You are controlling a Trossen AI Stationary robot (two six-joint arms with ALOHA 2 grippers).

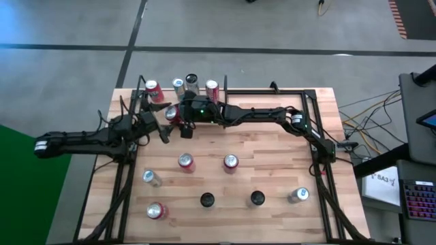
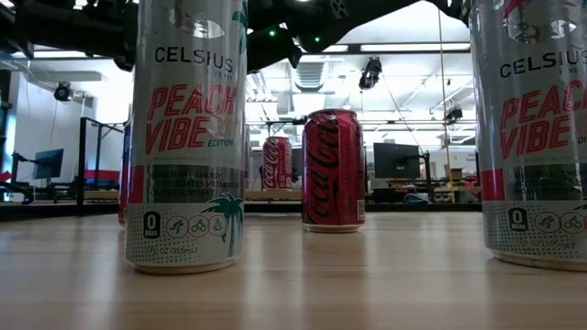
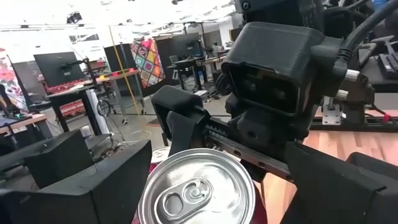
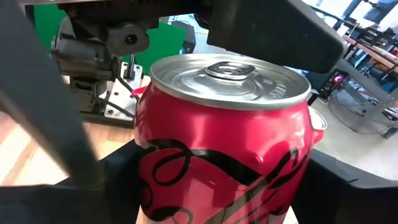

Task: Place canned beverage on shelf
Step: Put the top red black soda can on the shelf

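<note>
A red can with black script (image 4: 224,155) stands upright between the fingers of my right gripper (image 4: 217,205), which is shut on it. In the high view this can (image 1: 172,113) is over the table's far left part, just in front of the shelf, where several cans stand in a row. My left gripper (image 3: 199,208) reaches in level from the table's left. It is open, with a finger on either side of the can's silver top (image 3: 196,190). The can's foot is out of view. My right gripper pinches the red can's side wall (image 4: 146,168) between its two fingers (image 4: 357,186), one on each side. The fingers come in about level from the table's right. The can sits upright in the hold, its pull tab on top.
Several more cans stand on the near half of the table: red ones (image 1: 185,162) (image 1: 230,162) (image 1: 155,211), silver ones (image 1: 151,178) (image 1: 298,196) and two dark-topped ones (image 1: 206,200). Black frame rods (image 1: 320,170) run along the table's sides.
</note>
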